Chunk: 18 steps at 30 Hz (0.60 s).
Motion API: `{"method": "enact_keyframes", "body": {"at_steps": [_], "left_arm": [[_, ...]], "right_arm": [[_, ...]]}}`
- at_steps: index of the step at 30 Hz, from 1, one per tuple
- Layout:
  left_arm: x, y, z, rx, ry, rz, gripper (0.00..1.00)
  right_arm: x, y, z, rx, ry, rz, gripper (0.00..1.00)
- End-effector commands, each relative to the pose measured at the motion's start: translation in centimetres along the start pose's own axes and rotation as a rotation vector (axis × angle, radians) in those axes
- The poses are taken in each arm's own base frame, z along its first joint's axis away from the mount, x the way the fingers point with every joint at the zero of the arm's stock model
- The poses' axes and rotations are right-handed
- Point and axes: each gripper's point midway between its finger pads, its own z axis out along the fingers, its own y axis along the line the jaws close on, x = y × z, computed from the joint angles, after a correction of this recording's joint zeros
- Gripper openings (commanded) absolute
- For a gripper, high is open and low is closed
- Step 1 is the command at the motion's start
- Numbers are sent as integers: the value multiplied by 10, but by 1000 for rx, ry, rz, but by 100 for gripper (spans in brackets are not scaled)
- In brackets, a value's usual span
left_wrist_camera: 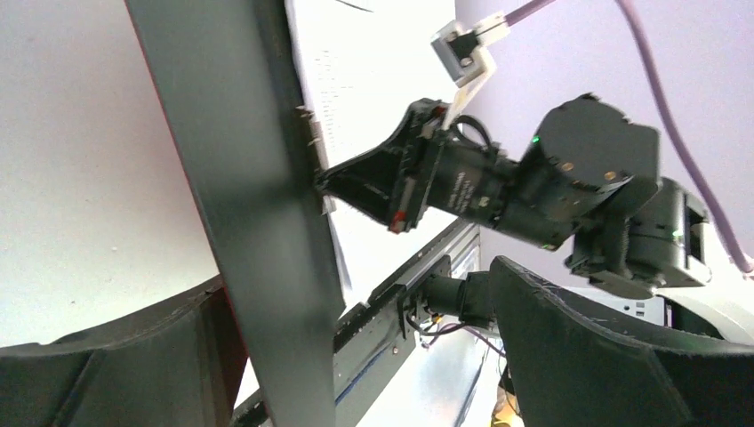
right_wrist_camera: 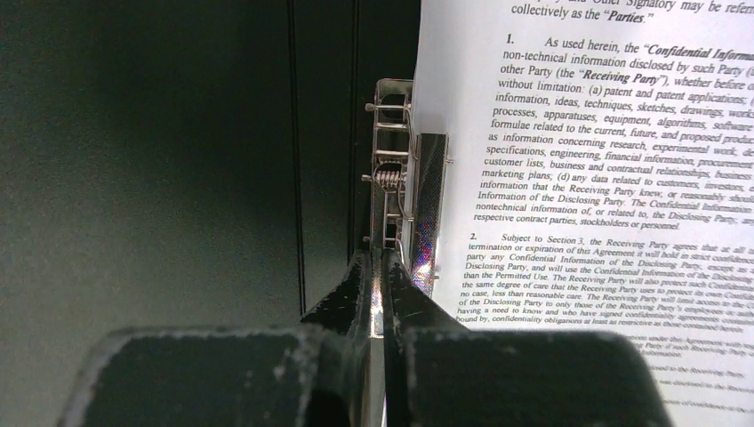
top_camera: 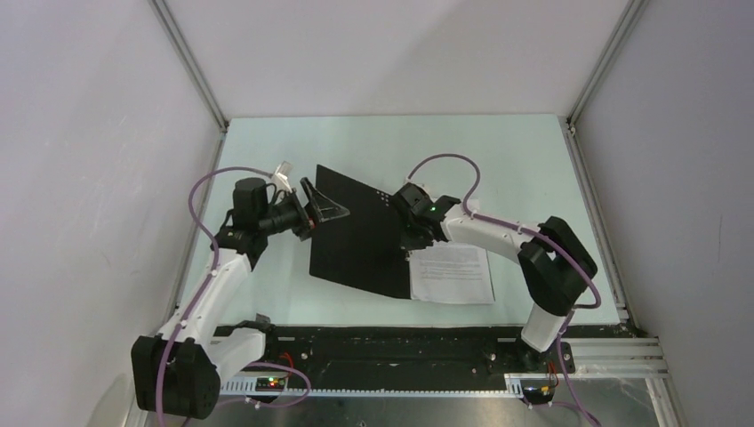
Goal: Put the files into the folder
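Observation:
The folder (top_camera: pixel 356 240) lies open with its black inside up. Its left cover (left_wrist_camera: pixel 258 178) stands raised between the wide-open jaws of my left gripper (top_camera: pixel 324 209), close to one finger (left_wrist_camera: pixel 107 374); a red strip of its outside shows there. My right gripper (right_wrist_camera: pixel 382 267) is shut on the thin lever of the metal spine clip (right_wrist_camera: pixel 396 169); it also shows in the top view (top_camera: pixel 413 236). The white printed files (top_camera: pixel 452 274) lie flat to the right of the spine, their left edge (right_wrist_camera: pixel 605 133) against the clip. I cannot tell how many sheets there are.
The pale green table (top_camera: pixel 498 160) is enclosed by white walls with metal corner posts. A black rail (top_camera: pixel 391 342) runs along the near edge between the arm bases. The right arm (left_wrist_camera: pixel 533 178) shows in the left wrist view beyond the raised cover.

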Motion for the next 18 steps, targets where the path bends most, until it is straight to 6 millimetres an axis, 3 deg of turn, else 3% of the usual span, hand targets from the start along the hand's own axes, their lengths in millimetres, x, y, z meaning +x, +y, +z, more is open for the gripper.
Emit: {"method": "enact_keyframes", "body": {"at_steps": [1,6,11,14,18], "left_arm": [[-12,-35,-7,55,-47,66,100],[-14,-51,-8,52,-70,102,100],[-11,-74,-10,78,-69,157,100],[-9,-79,-8,83,-58,170,100],[-6,-84,-5,85,-52,195,100]], "right_arm": [[-9,54,7,-157,-63,60,0],[6,93,16,-267,-33,90,1],[12,111,9,-336,-9,99,43],[5,108,-2,-338,-26,112,56],[-9,98,-18,-320,-68,139,63]]}}
